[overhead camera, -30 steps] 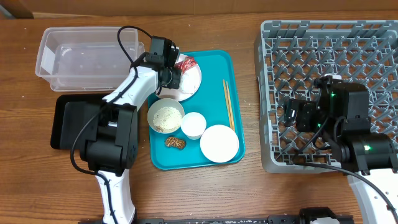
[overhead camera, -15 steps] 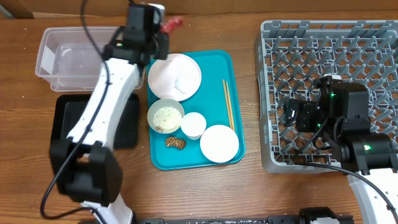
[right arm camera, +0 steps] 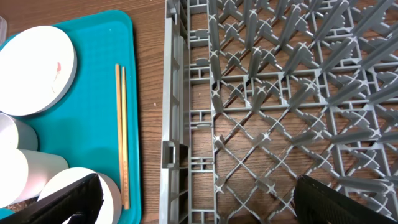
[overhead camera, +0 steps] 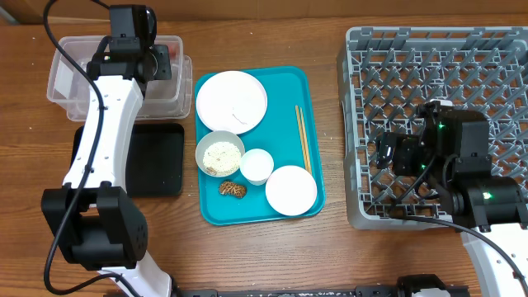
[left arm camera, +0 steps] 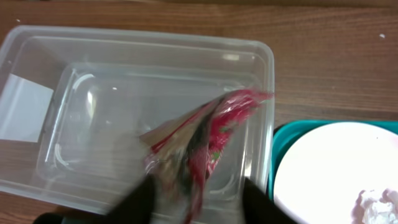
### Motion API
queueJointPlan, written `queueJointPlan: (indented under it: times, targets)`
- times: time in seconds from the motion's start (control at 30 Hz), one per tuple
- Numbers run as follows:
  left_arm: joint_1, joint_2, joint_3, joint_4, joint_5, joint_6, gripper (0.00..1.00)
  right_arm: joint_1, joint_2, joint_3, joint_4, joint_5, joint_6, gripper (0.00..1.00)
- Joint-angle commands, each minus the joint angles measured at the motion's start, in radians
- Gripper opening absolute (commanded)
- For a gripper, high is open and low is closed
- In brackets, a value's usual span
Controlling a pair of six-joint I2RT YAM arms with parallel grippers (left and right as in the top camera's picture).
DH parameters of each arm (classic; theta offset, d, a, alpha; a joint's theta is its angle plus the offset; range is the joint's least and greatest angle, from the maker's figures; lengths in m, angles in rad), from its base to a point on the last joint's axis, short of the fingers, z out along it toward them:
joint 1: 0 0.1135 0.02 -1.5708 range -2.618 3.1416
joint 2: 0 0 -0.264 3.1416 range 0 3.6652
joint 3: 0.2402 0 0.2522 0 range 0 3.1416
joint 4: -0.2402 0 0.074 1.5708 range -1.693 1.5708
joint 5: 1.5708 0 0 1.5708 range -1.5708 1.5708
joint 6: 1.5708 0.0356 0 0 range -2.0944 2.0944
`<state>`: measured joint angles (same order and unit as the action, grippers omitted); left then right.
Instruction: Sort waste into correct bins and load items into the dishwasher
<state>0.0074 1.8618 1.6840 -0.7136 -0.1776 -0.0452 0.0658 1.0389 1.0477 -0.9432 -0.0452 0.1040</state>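
Observation:
The red snack wrapper (left arm camera: 217,124) hangs blurred over the inside of the clear tub (left arm camera: 124,68), one of the bins. It sits loosely between the spread fingers of my left gripper (left arm camera: 196,200), which is open; neither finger presses on it. On the large plate (overhead camera: 231,99) lies a white scrap (overhead camera: 239,108). The bowl of rice grains (overhead camera: 219,154), cup (overhead camera: 256,166), small plate (overhead camera: 290,190), brown lump (overhead camera: 233,189) and chopsticks (overhead camera: 303,136) are on the teal tray. My right gripper (right arm camera: 199,202) stands open and empty over the left edge of the dishwasher rack (overhead camera: 437,58).
The black tray (overhead camera: 157,161) lies just below the clear tub, under my left arm. The teal serving tray (overhead camera: 289,82) sits between the bins and the rack. Brown wooden table shows around everything.
My left arm lifted the red wrapper off the large plate and swung it left over the clear tub, where its jaws have spread apart. The right arm has not moved.

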Motion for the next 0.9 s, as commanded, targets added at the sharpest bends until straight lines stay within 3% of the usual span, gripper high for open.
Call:
queueJointPlan:
  times: [0.0,0.1,0.23,0.3,0.57,0.87]
  targets:
    - [-0.007,0.014,0.012,-0.012,-0.005,-0.007,0.73,-0.005,-0.003,0.030,0.002,-0.001,0.001,1.00]
    - [-0.021,0.014,0.012,-0.025,0.035,-0.007,0.79,-0.005,-0.005,0.031,0.002,-0.001,0.001,1.00]
    - [-0.088,0.014,0.012,-0.045,0.205,0.027,0.89,-0.005,-0.026,0.033,0.003,-0.001,0.001,1.00]
    - [-0.127,0.014,0.012,-0.047,0.253,0.027,1.00,-0.005,-0.036,0.033,0.003,-0.001,0.001,1.00]
    - [-0.245,0.036,-0.028,-0.031,0.286,0.027,1.00,-0.005,-0.046,0.033,0.003,-0.001,0.001,1.00]
    - [-0.278,0.247,-0.029,-0.006,0.330,0.023,1.00,-0.005,-0.046,0.033,0.002,-0.001,0.001,1.00]
